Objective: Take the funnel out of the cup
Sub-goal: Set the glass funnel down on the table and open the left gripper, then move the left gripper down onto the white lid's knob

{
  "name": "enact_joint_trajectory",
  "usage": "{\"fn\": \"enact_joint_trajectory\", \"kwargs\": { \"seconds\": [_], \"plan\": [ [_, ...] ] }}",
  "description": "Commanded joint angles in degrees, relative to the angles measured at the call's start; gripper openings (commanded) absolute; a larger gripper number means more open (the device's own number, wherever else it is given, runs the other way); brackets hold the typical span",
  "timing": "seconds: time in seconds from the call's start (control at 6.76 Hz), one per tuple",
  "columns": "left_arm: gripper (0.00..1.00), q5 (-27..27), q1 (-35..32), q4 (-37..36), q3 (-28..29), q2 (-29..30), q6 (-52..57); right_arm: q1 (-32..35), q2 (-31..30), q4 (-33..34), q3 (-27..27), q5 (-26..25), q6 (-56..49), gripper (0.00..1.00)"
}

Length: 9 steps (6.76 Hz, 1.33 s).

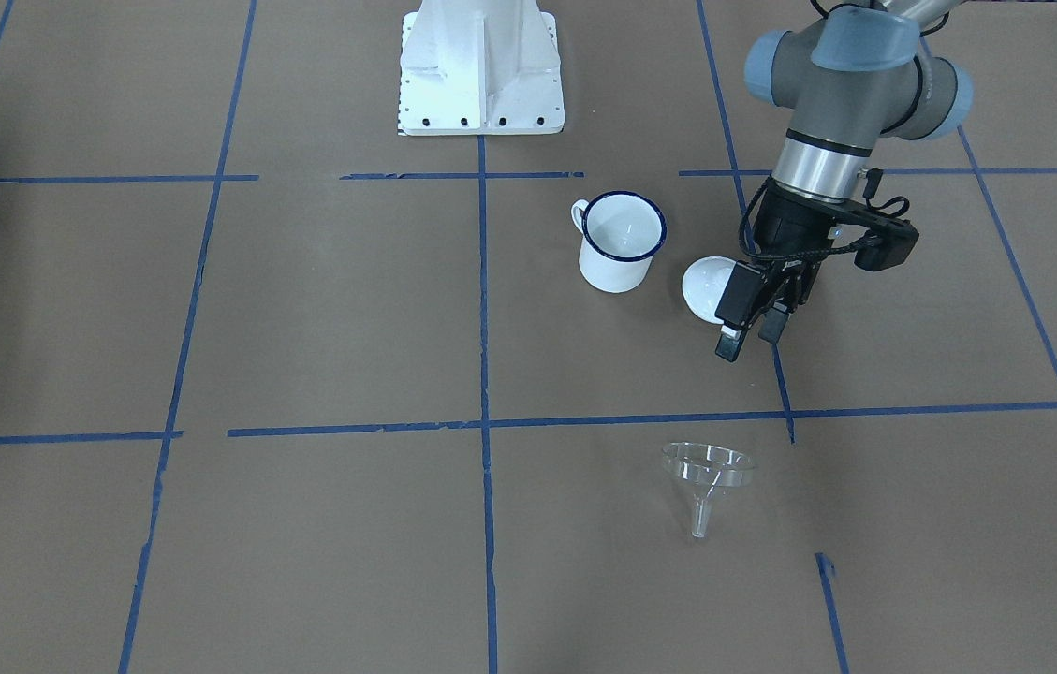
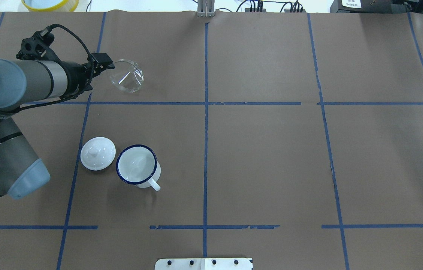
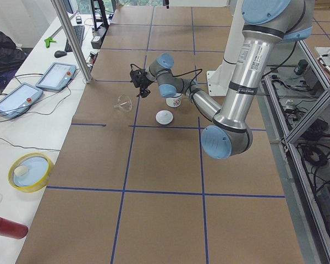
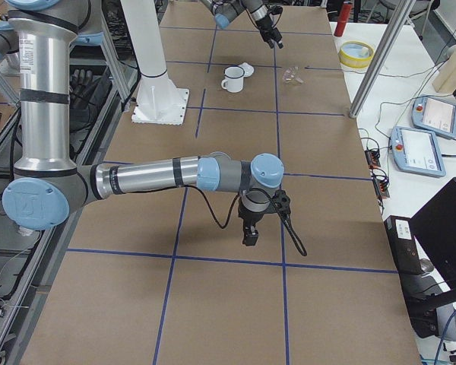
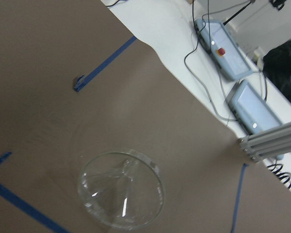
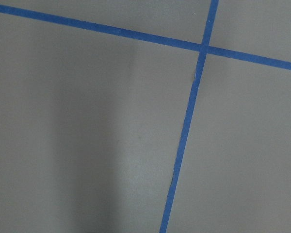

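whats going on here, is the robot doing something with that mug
The funnel is already out of the cup. It lies on the brown table paper well apart from the cup, which looks empty. The left gripper hangs open above the table, holding nothing. A white lid sits beside the cup. The right gripper is far off over bare paper, and I cannot tell if it is open.

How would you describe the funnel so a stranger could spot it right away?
On the brown table taped with blue lines, find the white mug and lid sitting together. One square farther from the robot's base lies the funnel, the only clear, see-through thing there.
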<state>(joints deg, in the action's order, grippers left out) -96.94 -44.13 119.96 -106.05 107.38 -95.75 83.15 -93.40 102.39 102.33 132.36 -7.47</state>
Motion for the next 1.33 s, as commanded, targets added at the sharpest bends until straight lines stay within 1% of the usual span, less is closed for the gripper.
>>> {"fn": "enact_joint_trajectory", "kwargs": {
  "seconds": [0.0, 0.15, 0.3, 0.44, 0.59, 0.74, 1.18],
  "plan": [
    [1.0, -11.4, -1.6, -9.2, -2.1, -0.4, 13.5, 0.0, 0.1, 0.0, 0.1, 0.0, 0.0, 1.0],
    [1.0, -11.9, -1.4, -12.6, -1.4, -0.4, 16.7, 0.0, 0.0, 0.0, 0.0, 0.0, 0.0, 1.0],
    [1.0, -12.0, -0.8, -13.1, -1.7, -2.1, 20.0, 0.0, 0.0, 0.0, 0.1, 0.0, 0.0, 1.0],
    [1.0, -12.2, 1.1, -13.1, -1.4, -2.5, 20.2, 0.0, 0.1, 0.0, 0.1, 0.0, 0.0, 1.0],
    [1.0, -11.4, 5.7, -13.1, -0.8, -2.9, 19.8, 0.0, 0.0, 0.0, 0.1, 0.0, 0.0, 1.0],
    [1.0, -11.4, 7.6, -13.0, 0.0, -2.9, 19.7, 0.0, 0.0, 0.0, 0.1, 0.0, 0.0, 1.0],
    [1.0, -11.3, 8.4, -13.0, -0.6, -4.6, 20.0, 0.0, 0.0, 0.0, 0.1, 0.0, 0.0, 1.0]
  ]
}}
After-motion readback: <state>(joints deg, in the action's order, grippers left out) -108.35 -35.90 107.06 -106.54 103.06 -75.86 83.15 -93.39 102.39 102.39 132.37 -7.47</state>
